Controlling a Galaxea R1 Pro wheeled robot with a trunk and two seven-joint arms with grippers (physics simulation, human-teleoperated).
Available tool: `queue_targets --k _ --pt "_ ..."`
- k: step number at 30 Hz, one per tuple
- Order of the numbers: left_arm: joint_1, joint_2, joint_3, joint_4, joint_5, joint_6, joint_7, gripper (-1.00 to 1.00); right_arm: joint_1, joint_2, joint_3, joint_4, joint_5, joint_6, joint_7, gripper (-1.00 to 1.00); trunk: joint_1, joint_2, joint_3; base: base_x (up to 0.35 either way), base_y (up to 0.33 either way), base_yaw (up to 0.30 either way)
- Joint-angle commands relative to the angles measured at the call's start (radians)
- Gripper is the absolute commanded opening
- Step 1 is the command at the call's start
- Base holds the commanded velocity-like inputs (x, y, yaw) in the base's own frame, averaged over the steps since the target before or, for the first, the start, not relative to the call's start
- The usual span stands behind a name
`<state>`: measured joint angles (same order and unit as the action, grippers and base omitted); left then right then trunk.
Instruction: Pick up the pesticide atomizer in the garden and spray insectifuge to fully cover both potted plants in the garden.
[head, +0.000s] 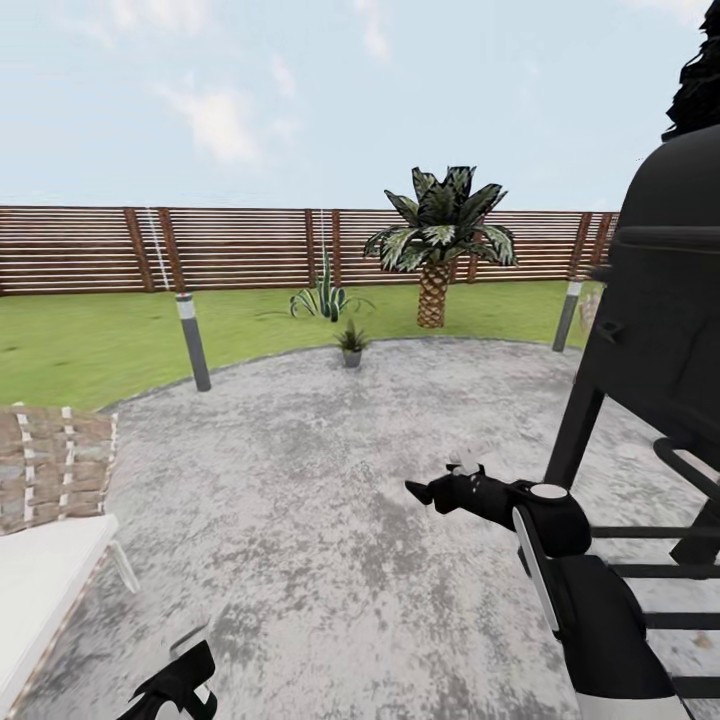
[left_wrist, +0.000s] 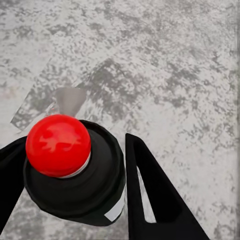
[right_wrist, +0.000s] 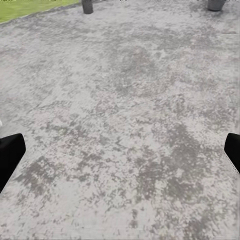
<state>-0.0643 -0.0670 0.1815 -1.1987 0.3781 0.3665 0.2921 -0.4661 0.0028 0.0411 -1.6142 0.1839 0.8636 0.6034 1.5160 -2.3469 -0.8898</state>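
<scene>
The right arm (head: 570, 560) was glossy black with a white stripe along its side and a round white cap at the joint. The left gripper (left_wrist: 75, 190) had flat, matte black fingers (left_wrist: 150, 200), pointed at the tips.

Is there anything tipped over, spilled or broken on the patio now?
Nothing stands out. The left gripper holds the pesticide atomizer, the stone patio looks dry, and the small potted plant stands upright at its edge.

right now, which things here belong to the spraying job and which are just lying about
Job: pesticide atomizer, held in left gripper; small plant in grey pot.
Lying about: palm, agave, grey post, black grill, woven chair.
</scene>
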Motion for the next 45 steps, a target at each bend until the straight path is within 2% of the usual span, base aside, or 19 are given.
queue_targets --k 1,5,8,9,11,28,45 --pt "-0.001 -0.001 0.001 -0.001 0.010 0.004 0.005 -1.00 -0.001 0.000 -0.001 -0.001 0.011 0.003 0.008 1.00 0.000 0.000 -0.001 0.339 0.000 0.000" --pt "-0.001 -0.001 0.002 -0.001 0.010 0.003 0.004 -1.00 -0.003 0.000 -0.002 -0.001 0.011 0.003 0.005 1.00 0.000 0.000 -0.001 0.339 0.000 0.000" --pt "-0.003 0.001 0.003 -0.001 0.011 0.006 -0.025 -1.00 -0.002 0.001 -0.003 -0.001 0.009 0.004 0.008 1.00 0.000 0.000 -0.001 0.339 0.000 0.000" --pt "-0.003 0.002 0.004 -0.001 0.008 0.004 -0.064 -1.00 0.009 0.007 -0.001 -0.001 0.007 -0.014 0.009 1.00 0.000 0.000 -0.001 0.339 0.065 0.000" --pt "-0.003 0.002 0.004 -0.001 0.008 0.004 -0.068 -1.00 0.011 0.006 0.001 -0.001 0.007 -0.032 0.009 1.00 0.000 0.000 -0.001 0.338 0.080 0.000" --pt "-0.003 0.003 0.001 0.000 0.005 0.003 -0.073 -1.00 0.008 0.002 0.000 -0.001 0.006 -0.050 0.010 1.00 0.000 0.000 -0.001 0.312 0.137 0.000" --pt "-0.003 0.004 0.000 0.010 0.005 0.003 -0.074 -1.00 0.012 0.002 0.000 -0.001 0.006 -0.052 0.012 1.00 0.000 0.000 -0.001 0.337 0.010 0.000"
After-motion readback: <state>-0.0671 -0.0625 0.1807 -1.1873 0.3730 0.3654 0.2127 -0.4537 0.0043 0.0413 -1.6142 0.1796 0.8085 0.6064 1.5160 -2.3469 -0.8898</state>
